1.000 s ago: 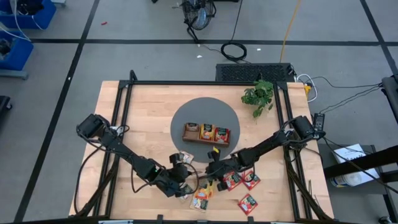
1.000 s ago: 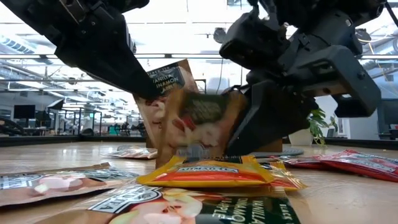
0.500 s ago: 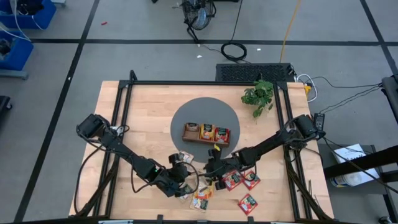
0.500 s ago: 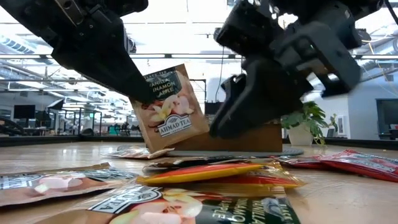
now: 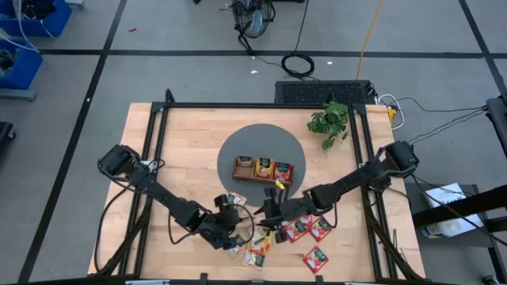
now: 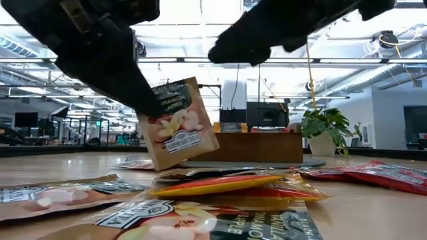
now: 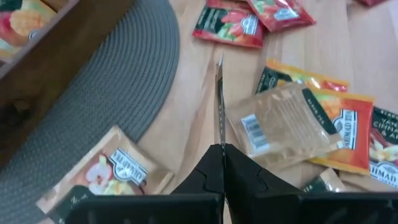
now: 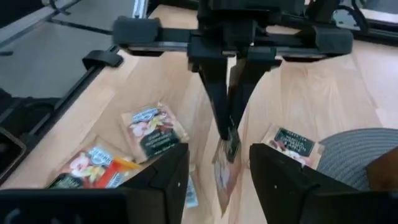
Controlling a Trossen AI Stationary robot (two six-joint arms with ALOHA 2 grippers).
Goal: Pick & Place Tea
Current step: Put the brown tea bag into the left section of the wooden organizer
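The left claw point(image 6: 143, 107) is clenched on one corner of a pale tea packet point(image 6: 177, 125), holding it upright and clear of the counter point(image 5: 182, 150), likely for carrying to the wooden tray point(image 5: 262, 170). The right claw point(image 5: 269, 212) stands released just beside that packet, well above the loose packets point(image 5: 305, 229). The path from the packet to the tray, over the grey mat point(image 5: 238, 146), appears unobstructed.

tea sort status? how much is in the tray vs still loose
Done: the tray on the grey mat shows packets in all three compartments. In hand: the left gripper is shut on one pale packet, held off the table; the right gripper is open and empty beside it. Left: the loose packets lying on the table in front of the mat, several in a pile.
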